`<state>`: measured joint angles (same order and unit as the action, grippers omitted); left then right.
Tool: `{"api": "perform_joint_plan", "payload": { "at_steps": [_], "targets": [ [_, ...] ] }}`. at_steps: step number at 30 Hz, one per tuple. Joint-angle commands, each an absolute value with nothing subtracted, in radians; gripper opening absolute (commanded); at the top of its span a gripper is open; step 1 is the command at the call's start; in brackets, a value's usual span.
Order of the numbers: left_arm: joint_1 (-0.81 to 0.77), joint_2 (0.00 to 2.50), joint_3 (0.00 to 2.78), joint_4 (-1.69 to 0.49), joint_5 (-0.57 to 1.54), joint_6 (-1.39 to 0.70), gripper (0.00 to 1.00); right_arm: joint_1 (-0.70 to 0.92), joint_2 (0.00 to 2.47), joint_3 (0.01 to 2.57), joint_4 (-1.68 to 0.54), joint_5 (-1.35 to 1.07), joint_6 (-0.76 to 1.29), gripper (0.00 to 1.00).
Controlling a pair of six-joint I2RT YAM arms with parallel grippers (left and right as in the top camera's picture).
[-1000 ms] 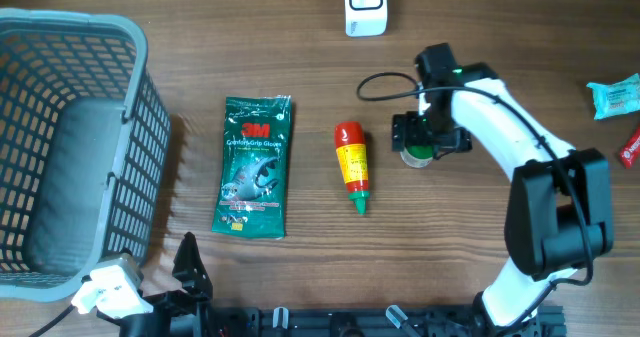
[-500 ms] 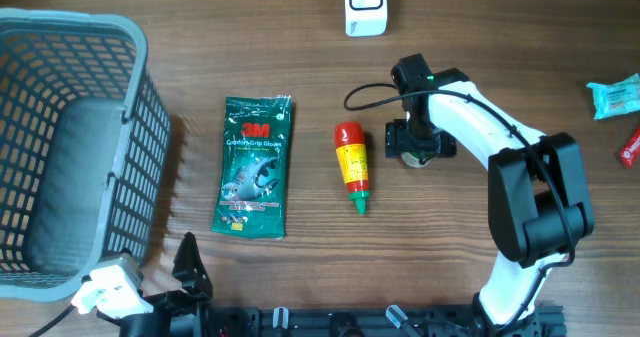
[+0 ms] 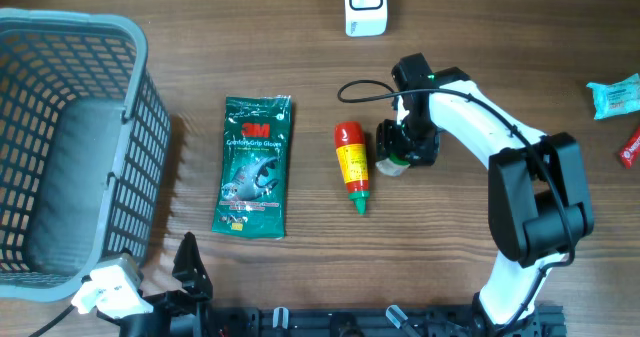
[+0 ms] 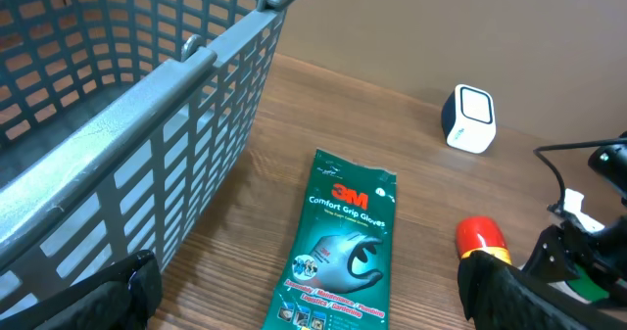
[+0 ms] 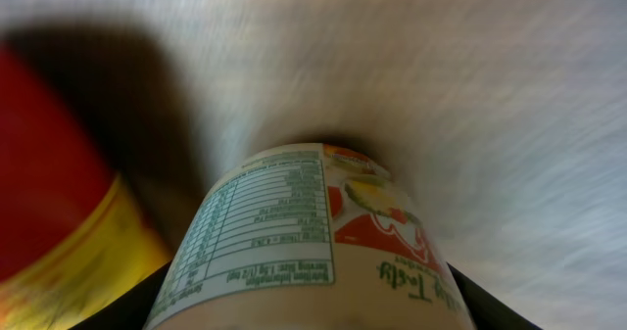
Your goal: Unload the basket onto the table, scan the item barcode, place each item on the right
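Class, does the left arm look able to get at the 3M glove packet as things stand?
Probably yes: the 3M glove packet lies flat straight ahead of the open left hand, the basket off to one side.

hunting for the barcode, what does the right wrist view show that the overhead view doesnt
Only the right wrist: the small container with its printed label up close, a nutrition table and a picture; no barcode visible. Only the overhead: the grey basket, the green glove packet, the white scanner. Both: the container and the red-and-yellow bottle beside it.
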<state>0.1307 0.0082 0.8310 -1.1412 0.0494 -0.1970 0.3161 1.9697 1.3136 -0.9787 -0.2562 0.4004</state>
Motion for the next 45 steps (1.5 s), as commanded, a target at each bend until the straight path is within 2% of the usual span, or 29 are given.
{"api": "perform_joint_plan", "payload": {
  "at_steps": [1,2,3,7,11,17,18,19,22,23,24,32,38,42,45],
  "targets": [
    [0.126,0.005,0.832,-1.138,0.047,-0.203,1.0,0.314,1.982,1.317,-1.053,-0.527,0.525,0.49],
    [0.126,0.005,0.832,-1.138,0.047,-0.203,1.0,0.314,1.982,1.317,-1.081,-0.588,0.535,0.41],
    [0.126,0.005,0.832,-1.138,0.047,-0.203,1.0,0.314,1.982,1.317,-1.126,-0.684,0.535,0.39],
    [0.126,0.005,0.832,-1.138,0.047,-0.203,1.0,0.314,1.982,1.317,-1.301,-0.892,0.534,0.47],
    [0.126,0.005,0.832,-1.138,0.047,-0.203,1.0,0.317,1.982,1.316,-1.503,-0.915,0.521,0.47],
    [0.126,0.005,0.832,-1.138,0.047,-0.203,1.0,0.318,1.982,1.316,-1.527,-0.893,0.444,0.45],
    [0.126,0.005,0.832,-1.138,0.047,-0.203,1.0,0.318,1.982,1.316,-1.526,-0.877,0.444,0.43],
    [0.126,0.005,0.832,-1.138,0.047,-0.203,1.0,0.318,1.982,1.316,-1.527,-0.854,0.444,0.36],
    [0.126,0.005,0.832,-1.138,0.047,-0.203,1.0,0.318,1.982,1.317,-1.561,-0.842,0.346,0.33],
    [0.126,0.005,0.832,-1.138,0.047,-0.203,1.0,0.318,1.98,1.317,-1.596,-0.847,0.302,0.28],
    [0.126,0.005,0.832,-1.138,0.047,-0.203,1.0,0.318,1.977,1.317,-1.613,-0.851,0.273,0.18],
    [0.126,0.005,0.832,-1.138,0.047,-0.203,1.0,0.333,1.789,1.317,-1.612,-0.824,0.255,0.26],
    [0.126,0.005,0.832,-1.138,0.047,-0.203,1.0,0.466,1.573,1.317,-1.603,-0.767,0.479,0.26],
    [0.126,0.005,0.832,-1.138,0.047,-0.203,1.0,0.544,1.512,1.317,-1.453,-0.579,0.624,0.26],
    [0.126,0.005,0.832,-1.138,0.047,-0.203,1.0,0.557,1.492,1.317,-1.296,-0.501,0.639,0.26]
  ]
}}
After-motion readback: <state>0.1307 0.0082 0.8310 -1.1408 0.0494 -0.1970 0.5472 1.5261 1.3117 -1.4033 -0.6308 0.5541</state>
